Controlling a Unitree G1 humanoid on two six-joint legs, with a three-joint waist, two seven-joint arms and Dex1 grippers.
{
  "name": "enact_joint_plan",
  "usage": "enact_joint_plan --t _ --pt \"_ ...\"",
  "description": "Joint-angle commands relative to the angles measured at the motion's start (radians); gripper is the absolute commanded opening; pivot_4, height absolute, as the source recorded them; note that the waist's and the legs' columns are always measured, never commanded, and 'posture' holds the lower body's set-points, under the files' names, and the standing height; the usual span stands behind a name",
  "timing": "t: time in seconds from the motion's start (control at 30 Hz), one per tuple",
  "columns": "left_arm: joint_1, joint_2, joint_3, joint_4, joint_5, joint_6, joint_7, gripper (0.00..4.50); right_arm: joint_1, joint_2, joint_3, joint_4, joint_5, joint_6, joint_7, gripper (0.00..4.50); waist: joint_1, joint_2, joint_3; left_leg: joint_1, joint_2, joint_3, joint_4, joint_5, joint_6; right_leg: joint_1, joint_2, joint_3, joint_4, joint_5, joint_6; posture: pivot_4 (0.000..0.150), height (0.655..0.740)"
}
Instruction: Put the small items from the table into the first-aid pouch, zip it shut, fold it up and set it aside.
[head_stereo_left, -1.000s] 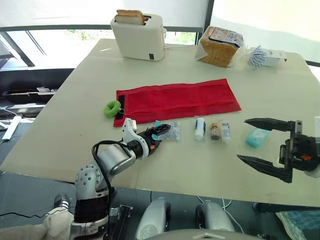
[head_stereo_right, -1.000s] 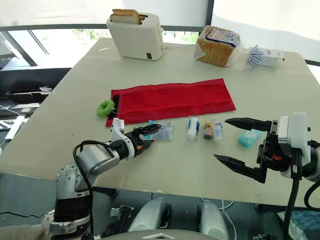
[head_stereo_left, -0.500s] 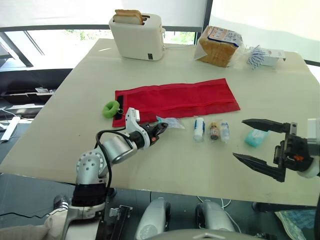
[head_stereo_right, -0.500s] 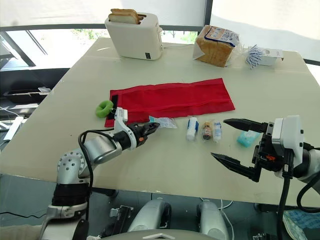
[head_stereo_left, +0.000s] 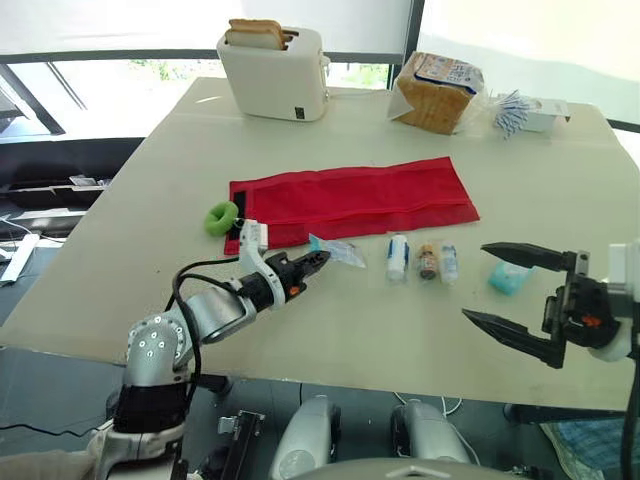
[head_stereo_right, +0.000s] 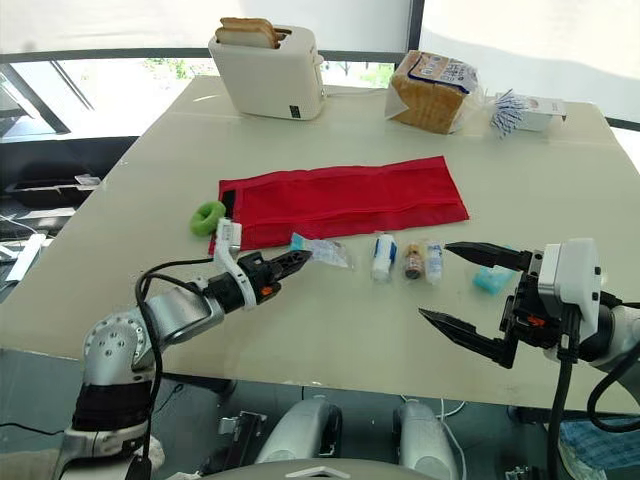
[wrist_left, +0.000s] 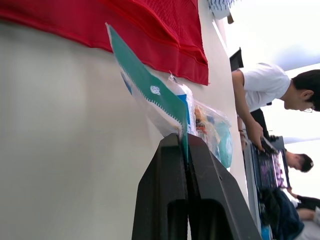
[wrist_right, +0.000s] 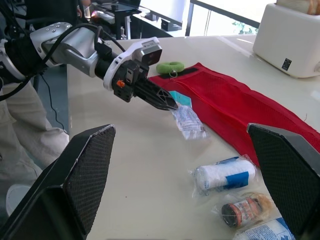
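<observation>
Matt red mesh cloth for the pouch (head_stereo_left: 355, 203); clear, glossy plastic for the packet (head_stereo_left: 340, 251); smooth matt table (head_stereo_left: 150, 220); smooth white plastic toaster (head_stereo_left: 275, 72).

The beige table (head_stereo_left: 350, 335) holds a white toaster (head_stereo_left: 274, 72) and bagged bread loaf (head_stereo_left: 438, 92) far, a flat red mesh pouch (head_stereo_left: 355, 200) nearer.
</observation>
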Motion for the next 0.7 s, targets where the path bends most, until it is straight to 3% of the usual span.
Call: enact_joint_plan --t 0.03,0.23,0.4,0.57,0.63,0.7 --pt "0.067 -0.027 0.041 -0.132 -0.034 -0.104 0.116 0.05 -0.007 0.001 -0.005 -0.017 0.002 -0.019 0.000 4.50 0.001 0.000 0.000 0.000 0.000 0.000 0.000 0.000 0.000 0.000 0.000 0.000 0.000 0.000 0.000 0.150 0.7400" --pt "0.260 -0.031 0.051 -0.244 -0.103 -0.195 0.233 0.05 -0.043 -0.015 0.022 0.012 0.011 -0.013 0.019 4.50 0.002 0.000 0.000 -0.001 0.000 0.000 0.000 0.000 0.000 0.000 -0.001 0.000 -0.002 0.000 0.000 0.150 0.7400" --pt "0.323 0.055 0.041 -0.262 -0.158 -0.150 0.175 0.05 -0.070 -0.018 0.044 0.032 0.007 -0.013 0.026 4.50 0.004 0.000 0.000 -0.001 0.000 0.000 0.000 0.000 0.001 0.000 -0.001 -0.001 -0.003 0.000 -0.001 0.150 0.7400" --pt "0.406 0.197 0.086 -0.290 -0.174 -0.034 -0.046 2.24 -0.072 -0.005 0.066 0.040 -0.010 -0.026 0.029 4.50 0.003 0.000 0.000 -0.001 0.000 0.001 -0.001 0.000 0.000 0.000 0.000 -0.001 -0.005 0.000 -0.001 0.150 0.7400" --pt "0.432 0.293 0.133 -0.274 -0.174 0.043 -0.161 2.51 -0.067 0.004 0.072 0.039 -0.016 -0.033 0.028 4.50 0.002 0.000 0.000 -0.001 0.000 0.000 -0.001 0.000 0.000 0.000 0.001 -0.001 -0.005 0.000 -0.001 0.150 0.7400" --pt "0.447 0.397 0.182 -0.252 -0.170 0.116 -0.289 3.46 -0.064 0.012 0.076 0.037 -0.023 -0.037 0.027 4.50 0.001 0.000 0.001 0.000 0.001 0.000 -0.002 0.000 0.001 0.000 0.002 -0.002 -0.004 0.000 -0.001 0.150 0.7400"
